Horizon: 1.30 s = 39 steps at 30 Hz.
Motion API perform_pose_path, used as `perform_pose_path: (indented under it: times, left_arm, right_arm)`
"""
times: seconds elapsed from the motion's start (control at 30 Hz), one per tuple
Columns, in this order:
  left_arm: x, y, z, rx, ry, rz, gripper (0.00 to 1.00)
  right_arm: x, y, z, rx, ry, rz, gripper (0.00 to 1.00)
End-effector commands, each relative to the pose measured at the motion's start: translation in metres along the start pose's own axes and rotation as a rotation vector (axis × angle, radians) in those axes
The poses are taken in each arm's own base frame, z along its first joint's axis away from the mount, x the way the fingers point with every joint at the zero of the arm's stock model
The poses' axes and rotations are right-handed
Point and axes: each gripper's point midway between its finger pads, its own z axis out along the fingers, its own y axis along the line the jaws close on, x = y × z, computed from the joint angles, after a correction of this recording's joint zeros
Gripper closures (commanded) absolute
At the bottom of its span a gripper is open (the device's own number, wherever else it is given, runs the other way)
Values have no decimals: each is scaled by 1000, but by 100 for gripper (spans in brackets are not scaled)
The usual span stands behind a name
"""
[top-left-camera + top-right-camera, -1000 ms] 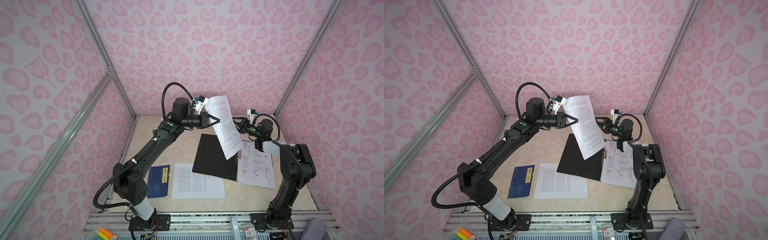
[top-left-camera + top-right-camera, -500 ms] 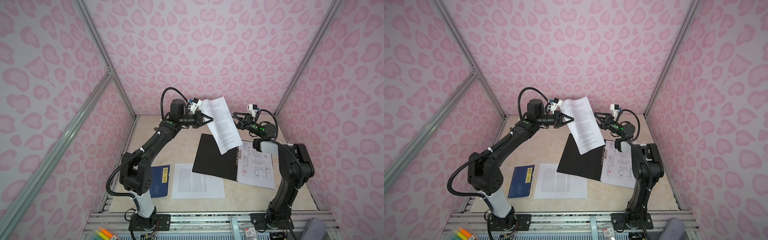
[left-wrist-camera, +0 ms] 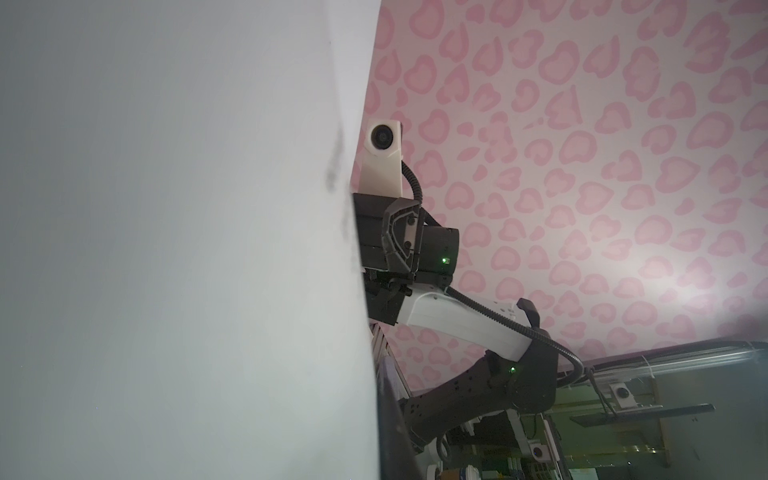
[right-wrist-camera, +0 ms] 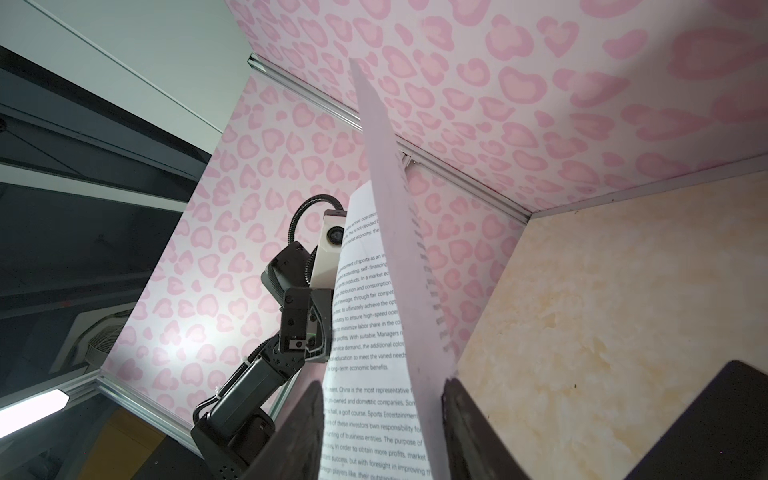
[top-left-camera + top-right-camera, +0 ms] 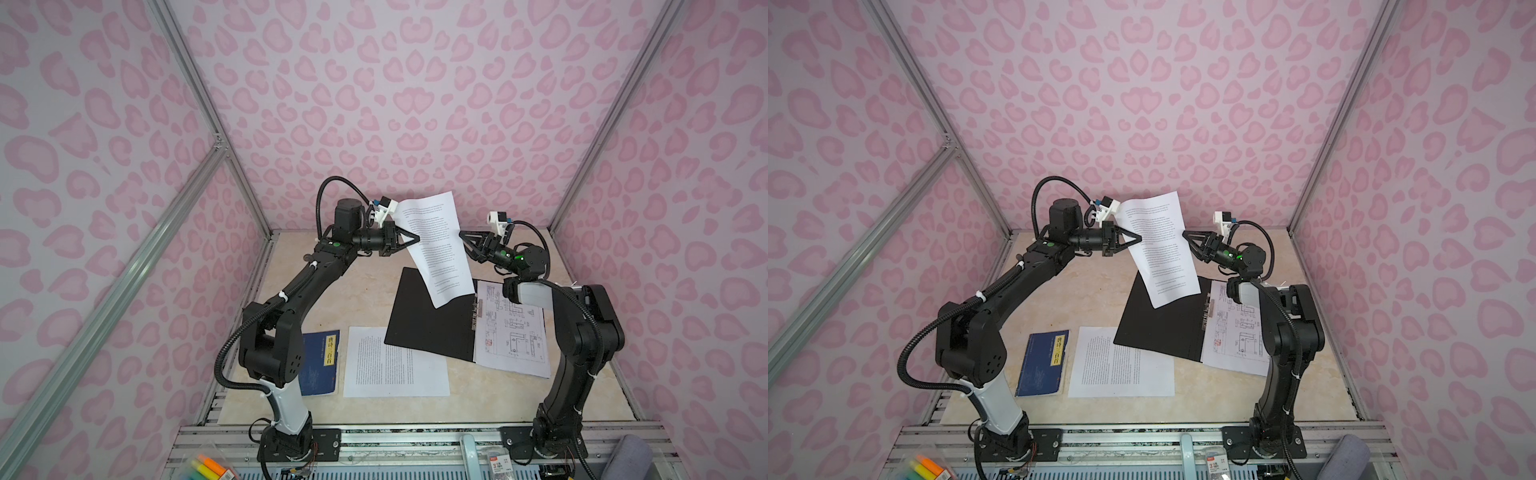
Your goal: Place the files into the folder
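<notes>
Left jaws are clamped on the left edge of the raised sheet (image 5: pixel 434 245), which hangs tilted above the folder (image 5: pixel 428 320). Right jaws are partly open around that sheet's right edge, paper up against one finger (image 4: pixel 461 415), gap to the other. On the table (image 5: pixel 353 291), left to right: book (image 5: pixel 322 361), then a text sheet (image 5: pixel 395 361) with its top edge tucked under the folder, the folder lying open black side up, and a drawing sheet (image 5: pixel 513 332) just right of its metal strip (image 5: pixel 478 307)
</notes>
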Motion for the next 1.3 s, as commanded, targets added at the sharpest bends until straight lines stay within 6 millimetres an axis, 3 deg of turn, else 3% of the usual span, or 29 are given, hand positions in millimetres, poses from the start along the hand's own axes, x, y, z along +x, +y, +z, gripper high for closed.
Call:
perform_pose_path:
  times: [0.0,0.37,0.7,0.77,0.83,0.87,0.9,1.07,1.17,1.27]
  left_arm:
    - [-3,-17,-5,38,-9,50,97]
    - [-7,-18,-8,47,-22,52,97]
    - [-7,-23,-15,40,-42,60,96]
    - [-5,-29,-21,21,-60,82,79]
    - [-3,-31,-32,-25,-105,107,53]
    - [-1,-33,-38,-46,-129,126,37]
    - [1,-32,-44,-71,-152,138,4]
    - [26,-24,-66,-198,-203,159,2]
    - [48,-23,-83,-289,-205,196,2]
    - [75,-24,-99,-350,-199,248,2]
  right_arm:
    - [9,-11,1,39,37,-32,58]
    - [15,-23,-1,76,55,-25,78]
    - [16,-19,-1,122,74,-30,94]
    - [15,-19,-3,154,75,-36,100]
    - [14,-19,-6,193,72,-35,100]
    - [13,-17,-9,212,73,-38,100]
    - [12,-15,-11,236,68,-42,100]
    - [2,-11,-38,399,25,-53,100]
    - [2,-10,-63,519,6,-41,100]
    - [4,-16,-101,705,-14,-38,100]
